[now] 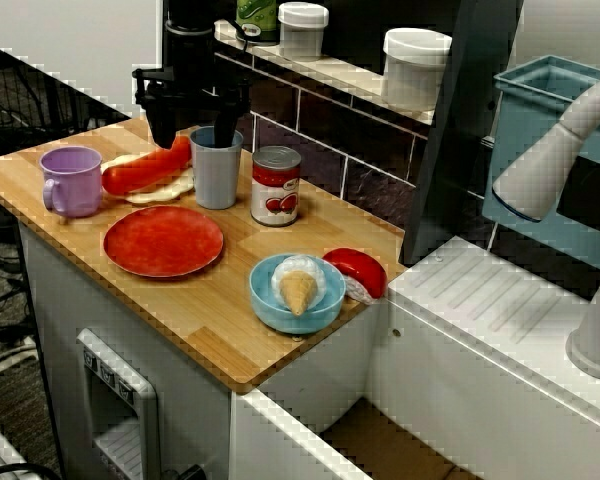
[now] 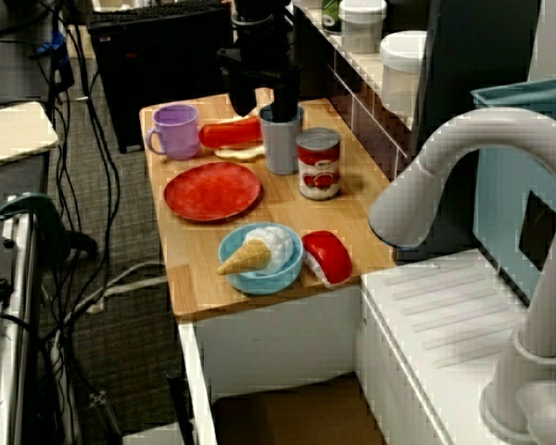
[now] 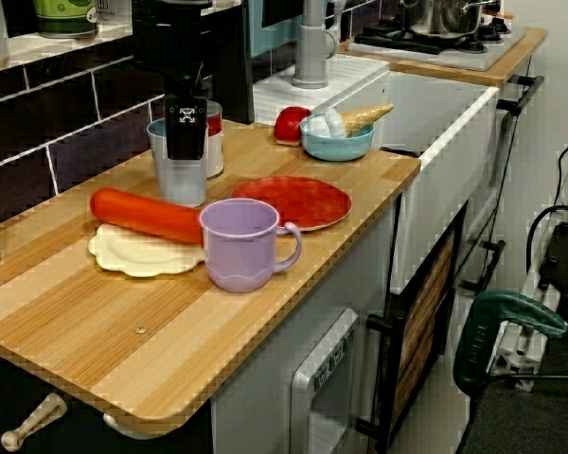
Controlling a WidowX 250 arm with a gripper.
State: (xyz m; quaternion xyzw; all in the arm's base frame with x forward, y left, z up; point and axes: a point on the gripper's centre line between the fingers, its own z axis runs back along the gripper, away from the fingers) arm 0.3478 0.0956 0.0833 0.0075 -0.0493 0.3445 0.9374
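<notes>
In the front view my black gripper (image 1: 193, 122) hangs open at the back left of the wooden counter, holding nothing. Its left finger (image 1: 161, 120) stands just above the far end of a red sausage (image 1: 145, 170) lying on a cream plate (image 1: 170, 188). The right finger is at the rim of a grey-blue cup (image 1: 217, 170). The view over the tap shows the same gripper (image 2: 263, 100) straddling the sausage's end and the cup (image 2: 280, 144). In the low view along the counter, one finger (image 3: 185, 128) overlaps the cup (image 3: 182, 180).
A purple mug (image 1: 70, 180) stands left of the sausage, a red plate (image 1: 163, 240) in front, a tomato can (image 1: 276, 185) right of the cup. Further right are a blue bowl (image 1: 265, 300) holding an ice-cream cone and a red-and-white piece (image 1: 358, 272). Jars (image 1: 415, 65) line the back shelf.
</notes>
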